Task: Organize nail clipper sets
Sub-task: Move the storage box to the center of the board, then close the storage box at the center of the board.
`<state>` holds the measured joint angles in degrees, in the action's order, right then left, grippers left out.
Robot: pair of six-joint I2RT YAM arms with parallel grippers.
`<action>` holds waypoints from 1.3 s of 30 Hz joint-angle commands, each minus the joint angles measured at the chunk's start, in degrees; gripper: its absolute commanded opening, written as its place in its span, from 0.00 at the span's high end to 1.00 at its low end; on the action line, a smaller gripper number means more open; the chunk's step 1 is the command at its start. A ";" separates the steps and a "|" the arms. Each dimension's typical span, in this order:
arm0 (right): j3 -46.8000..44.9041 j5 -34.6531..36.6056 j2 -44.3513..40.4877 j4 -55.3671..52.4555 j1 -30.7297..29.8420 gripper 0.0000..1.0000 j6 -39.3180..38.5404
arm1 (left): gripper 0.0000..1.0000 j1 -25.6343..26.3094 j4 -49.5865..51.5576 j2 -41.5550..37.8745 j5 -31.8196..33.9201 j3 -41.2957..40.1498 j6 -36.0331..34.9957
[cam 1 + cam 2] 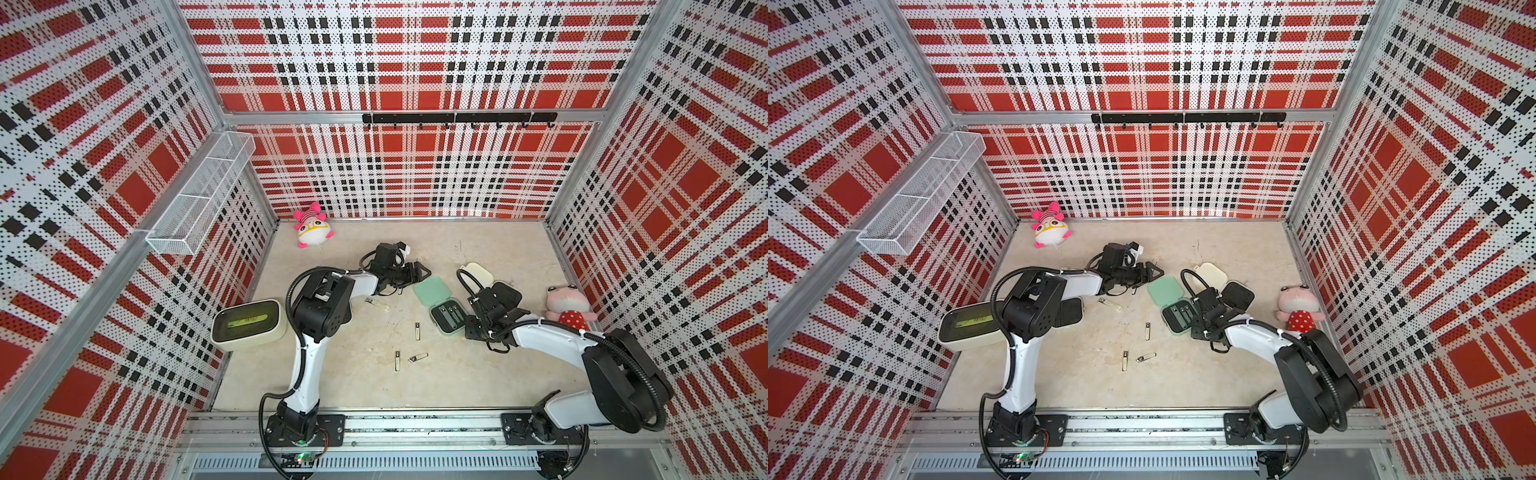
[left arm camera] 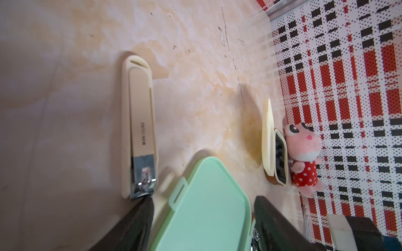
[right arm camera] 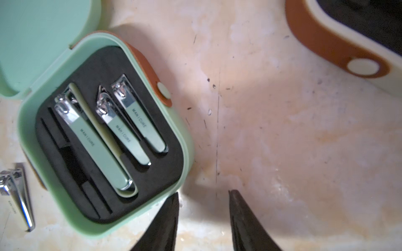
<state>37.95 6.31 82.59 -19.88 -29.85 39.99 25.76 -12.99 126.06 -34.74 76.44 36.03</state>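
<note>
Two cases lie open right of centre on the beige marbled table (image 1: 353, 386) in both top views. The mint green rounded-square hinged case (image 1: 432, 291) has its lid flat toward centre and its black tray facing up toward the lower right. In the right wrist view, three mint-handled silver nail clippers (image 3: 121, 130) lie side by side in that tray, and a brown strap runs along the case wall.

The cream rounded-square hinged case (image 1: 478, 272) sits just up and right of the mint one, lid flat, with its black tray partly behind the right arm.

Loose small silver clippers (image 1: 417, 331) are scattered around mid-table, two of them near each other lower centre. A longer cream-backed clipper (image 1: 377, 304) lies under the left arm.

Left tool (image 1: 419, 272): fingers spread and released, the mint lid's edge between them with a gap on one side. One fingertip (image 2: 143, 208) is at the head of a cream-and-silver nail clipper (image 2: 139, 130) lying flat; contact unclear.

Right tool (image 3: 202, 194): fingers apart, gripping nothing, over bare table just beside the mint case.

A large cream box with green-tinted top (image 1: 248, 324) sits at the left table edge. A pink-and-white plush toy (image 1: 312, 226) is at the upper left corner, and a pink plush in a red dotted dress (image 1: 567, 307) at the right edge.
</note>
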 commanded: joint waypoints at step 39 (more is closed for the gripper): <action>6.74 -4.60 8.46 3.93 2.97 0.58 -4.49 | 0.23 3.06 -2.52 -14.82 -16.70 -7.68 10.08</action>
<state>43.72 3.95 89.25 -19.29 -27.20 35.03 26.70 -12.78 113.01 -48.60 70.98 42.30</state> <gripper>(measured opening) 0.422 0.769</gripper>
